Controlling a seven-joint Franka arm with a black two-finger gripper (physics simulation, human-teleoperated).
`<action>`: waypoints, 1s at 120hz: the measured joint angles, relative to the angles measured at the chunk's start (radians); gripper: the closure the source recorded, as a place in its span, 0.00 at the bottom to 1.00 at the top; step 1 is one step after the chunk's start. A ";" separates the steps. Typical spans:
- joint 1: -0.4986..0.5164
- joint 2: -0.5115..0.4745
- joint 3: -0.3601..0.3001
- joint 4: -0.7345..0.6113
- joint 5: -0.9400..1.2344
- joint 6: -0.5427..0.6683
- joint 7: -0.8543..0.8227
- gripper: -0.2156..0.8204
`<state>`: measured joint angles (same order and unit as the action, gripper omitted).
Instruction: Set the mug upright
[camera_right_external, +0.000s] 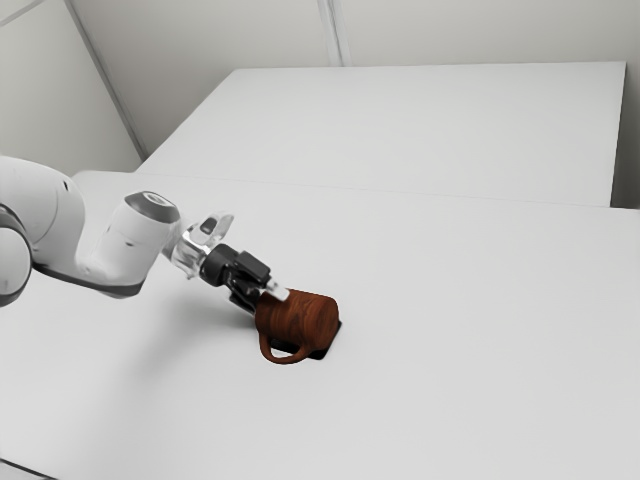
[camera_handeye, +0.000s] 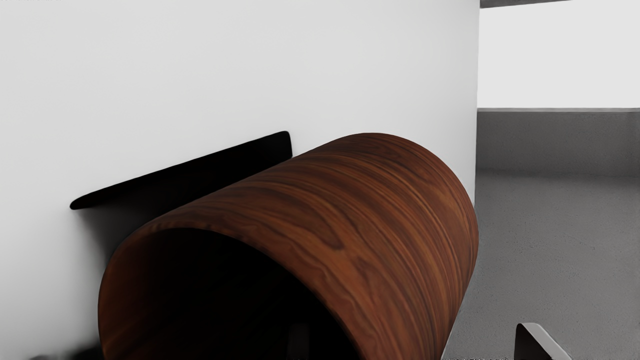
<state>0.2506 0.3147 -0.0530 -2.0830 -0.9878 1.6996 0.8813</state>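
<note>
On the white table (camera_right_external: 470, 330): brown wood-grained mug (camera_right_external: 305, 316), tipped onto its side, at about six o'clock from the exterior view's centre.
Mouth of the mug: faces roughly nine o'clock in the exterior view, toward the gripper (camera_right_external: 266, 299); dark within.
Base of the mug: points the opposite way, toward three to four o'clock.
Handle (camera_right_external: 285, 359): loops out toward seven o'clock, low against the table.
Gripper: slants down toward four o'clock, right at the mug's ten o'clock side.
Fingers (camera_handeye: 542, 347): released and standing apart; one outside the mug's wall with a gap between, the other probably inside the mouth, seen in the wrist view as a faint dark shape.
Arm (camera_right_external: 65, 230): comes in from nine o'clock.
Black patch (camera_handeye: 200, 175): flat, round-cornered, poking out from beneath the mug between four and six o'clock in the exterior view; cannot tell whether an object or a shadow.
Far white surface (camera_right_external: 430, 125): stretches beyond the table, toward one o'clock from the mug.
Grey floor (camera_handeye: 555, 250): visible past the table's edge, behind the outer finger in the wrist view.
</note>
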 joint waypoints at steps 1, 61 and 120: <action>0.000 0.000 0.000 0.000 -0.002 -0.002 0.002 0.44; 0.001 -0.018 -0.034 0.003 -0.033 -0.079 0.068 0.91; -0.019 -0.236 -0.167 0.001 0.306 0.083 0.095 0.97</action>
<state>0.2316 0.0784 -0.2198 -2.0819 -0.6821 1.7822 0.9763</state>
